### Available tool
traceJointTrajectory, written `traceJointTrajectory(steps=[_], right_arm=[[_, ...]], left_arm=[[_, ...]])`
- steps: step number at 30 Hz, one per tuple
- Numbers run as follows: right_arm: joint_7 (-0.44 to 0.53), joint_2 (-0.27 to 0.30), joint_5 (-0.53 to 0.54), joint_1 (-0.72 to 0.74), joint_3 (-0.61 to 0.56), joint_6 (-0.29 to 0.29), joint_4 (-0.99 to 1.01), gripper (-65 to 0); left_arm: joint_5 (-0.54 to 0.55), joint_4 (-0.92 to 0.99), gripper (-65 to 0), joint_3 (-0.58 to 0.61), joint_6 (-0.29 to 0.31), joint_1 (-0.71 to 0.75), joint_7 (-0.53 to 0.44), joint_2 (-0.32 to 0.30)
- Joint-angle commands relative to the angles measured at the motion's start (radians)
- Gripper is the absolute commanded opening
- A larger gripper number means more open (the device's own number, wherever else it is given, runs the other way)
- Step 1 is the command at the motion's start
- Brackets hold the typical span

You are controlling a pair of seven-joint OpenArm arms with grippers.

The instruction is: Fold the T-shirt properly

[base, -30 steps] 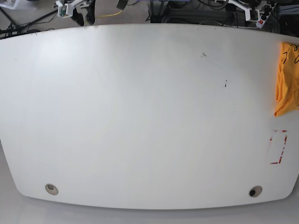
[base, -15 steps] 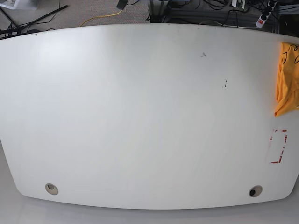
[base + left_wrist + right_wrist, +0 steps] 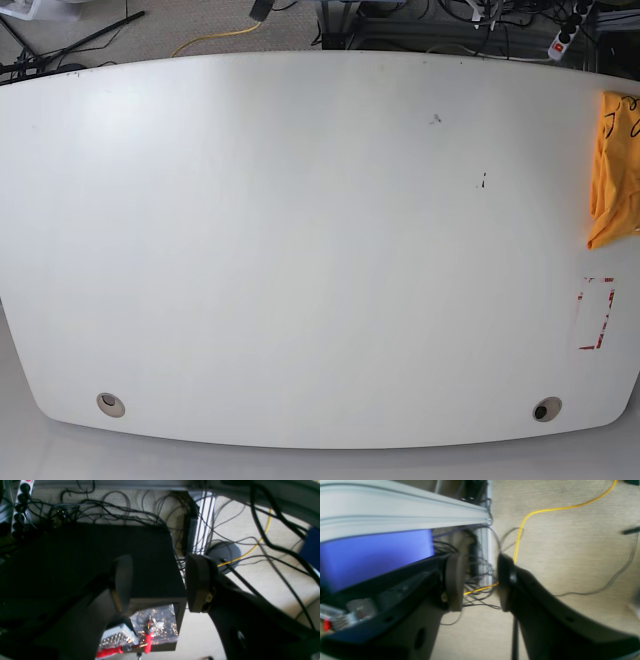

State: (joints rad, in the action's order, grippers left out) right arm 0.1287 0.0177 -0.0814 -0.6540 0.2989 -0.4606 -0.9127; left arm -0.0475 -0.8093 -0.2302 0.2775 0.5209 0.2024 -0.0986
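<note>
Looking through the left wrist view first: left gripper [image 3: 160,585] hanging with fingers half open and nothing between them, above a dark box [image 3: 95,562], a tangle of cables [image 3: 105,507] and beige floor, so well off the bench. Turning to the right wrist view: right gripper [image 3: 480,582] likewise parted and empty, over a yellow cable [image 3: 520,530] and the same floor beside a grey rail [image 3: 395,502]. Moving to the base view: only a bit of one arm visible at the top edge; T-shirt [image 3: 615,170] bunched and crumpled at the bench's right edge, toward the far right corner, partly cut off by the frame, with the white bench [image 3: 300,250] otherwise bare apart from a red-marked rectangle [image 3: 596,313] near the right edge. Probably best to bring both arms over the bench, pinch the cloth at two separated points, drag it toward the bench's middle and spread it flat before any fold.
</note>
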Motion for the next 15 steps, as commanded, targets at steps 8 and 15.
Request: traceJointTrajectory(steps=[8,15], right_arm=[[-0.010,0.009,-0.107,0.144,0.004,0.027,0.166,-44.1],[-0.057,0.044,-0.116,0.285,0.006,0.029,0.344,-44.1]], left_arm=[[-0.041,0.410,-34.3,0.024,0.001,-0.209,-0.122,-0.006],[-0.042,0.525,-34.3,0.102,-0.142,-0.304,-0.146,-0.006]])
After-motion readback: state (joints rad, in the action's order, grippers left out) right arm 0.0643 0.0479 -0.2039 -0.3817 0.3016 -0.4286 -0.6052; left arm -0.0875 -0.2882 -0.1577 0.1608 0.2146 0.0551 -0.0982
